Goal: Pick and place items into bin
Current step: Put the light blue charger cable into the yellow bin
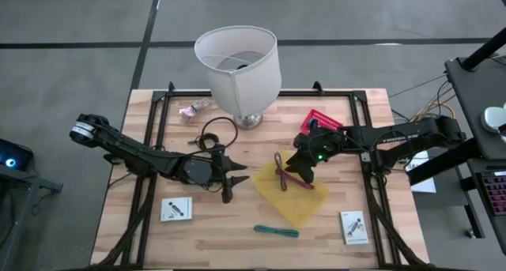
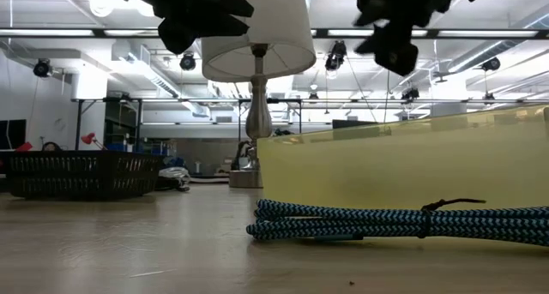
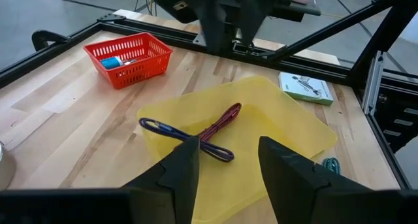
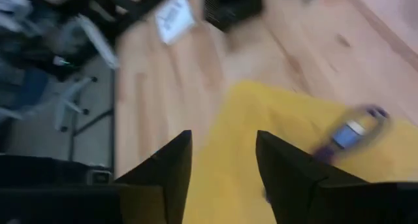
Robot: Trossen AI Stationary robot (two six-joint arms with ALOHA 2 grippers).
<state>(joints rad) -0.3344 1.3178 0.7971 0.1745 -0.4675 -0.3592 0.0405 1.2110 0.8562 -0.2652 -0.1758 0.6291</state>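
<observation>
High view: left pincer (image 1: pixel 230 178) hovers with fingers parted and empty just left of the yellow bin (image 1: pixel 291 193); teal tie (image 1: pixel 276 231) lies crosswise on the worktop (image 1: pixel 237 239) nearest it; right pincer (image 1: pixel 303 167), parted and empty, hangs over the bin's purple and maroon ties (image 1: pixel 288 175).

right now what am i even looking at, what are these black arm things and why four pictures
Two robot arms work at a wooden table, sorting small items into a yellow bin. One camera looks straight down, one sits at tabletop height, and one rides on each wrist. The left gripper waits open beside the bin, holding nothing. The right gripper hangs open above the bin, empty. A purple tie and a maroon tie lie crossed inside. A teal tie and two white packets lie outside it.
</observation>
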